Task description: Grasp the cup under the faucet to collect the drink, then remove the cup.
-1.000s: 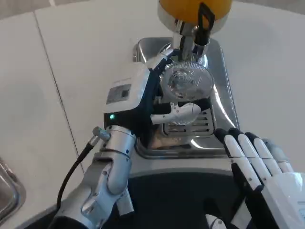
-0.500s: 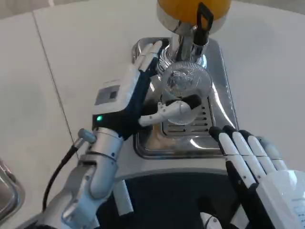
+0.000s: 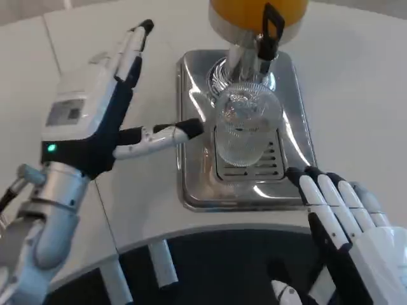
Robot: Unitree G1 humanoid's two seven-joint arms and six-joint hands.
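A clear ribbed glass cup (image 3: pixel 245 127) stands upright on the steel drip tray (image 3: pixel 191 82), right below the faucet (image 3: pixel 261 47) of the orange drink dispenser (image 3: pixel 257 13). My left hand (image 3: pixel 105 108) hovers to the left of the tray, open, fingers spread, thumb pointing toward the cup but apart from it. My right hand (image 3: pixel 346 222) hovers open at the tray's near right corner, fingers stretched forward, holding nothing.
The dispenser's black tap lever (image 3: pixel 273 22) sticks out above the cup. A slotted grille (image 3: pixel 270 162) sits under the cup. White table surface extends to the left and right of the tray. A dark gap runs along the near table edge.
My left hand has let go of the cup and drawn back to the left, opening wide. The cup stays under the faucet. The right hand has barely moved.
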